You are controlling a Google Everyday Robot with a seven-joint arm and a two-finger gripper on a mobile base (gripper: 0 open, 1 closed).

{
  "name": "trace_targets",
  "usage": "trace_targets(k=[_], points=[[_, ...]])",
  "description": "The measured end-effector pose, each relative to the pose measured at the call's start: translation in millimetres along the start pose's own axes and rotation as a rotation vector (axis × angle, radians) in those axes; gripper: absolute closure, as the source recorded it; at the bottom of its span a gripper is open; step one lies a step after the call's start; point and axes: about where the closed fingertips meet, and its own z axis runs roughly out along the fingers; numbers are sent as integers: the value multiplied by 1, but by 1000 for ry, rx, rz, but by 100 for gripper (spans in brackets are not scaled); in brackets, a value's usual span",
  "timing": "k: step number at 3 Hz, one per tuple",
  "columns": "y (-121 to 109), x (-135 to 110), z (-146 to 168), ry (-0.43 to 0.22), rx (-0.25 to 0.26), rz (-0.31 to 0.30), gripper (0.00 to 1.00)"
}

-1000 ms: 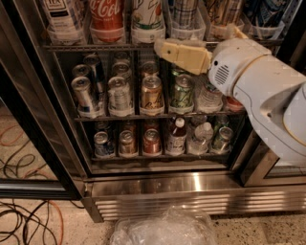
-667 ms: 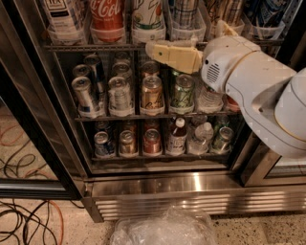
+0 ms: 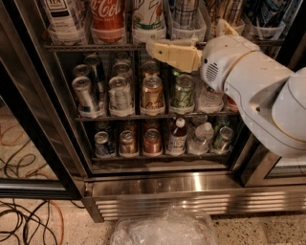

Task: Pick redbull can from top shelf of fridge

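The redbull can, with its blue-and-silver pattern, stands in a clear lane bin on the top shelf of the fridge; its top is cut off by the frame. To its left are a white-and-green can and a red Coca-Cola can. My cream-coloured gripper points left in front of the top shelf's rack edge, just below the redbull can's bin and left of it. It holds nothing that I can see. My white arm covers the fridge's right side.
The middle shelf carries rows of cans and a water bottle; the lower shelf carries cans and small bottles. The black-framed glass door stands open at the left. A clear plastic bag lies on the floor in front, and cables at the lower left.
My gripper has moved left along the front of the top shelf's edge, and the arm has followed. The cans have not moved.
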Motion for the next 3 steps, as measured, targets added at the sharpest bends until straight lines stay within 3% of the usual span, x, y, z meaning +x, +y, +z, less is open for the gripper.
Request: trace_targets(k=[2, 3], points=[[-18, -2, 1, -25, 70, -29, 0], [-18, -2, 2, -29, 72, -32, 0]])
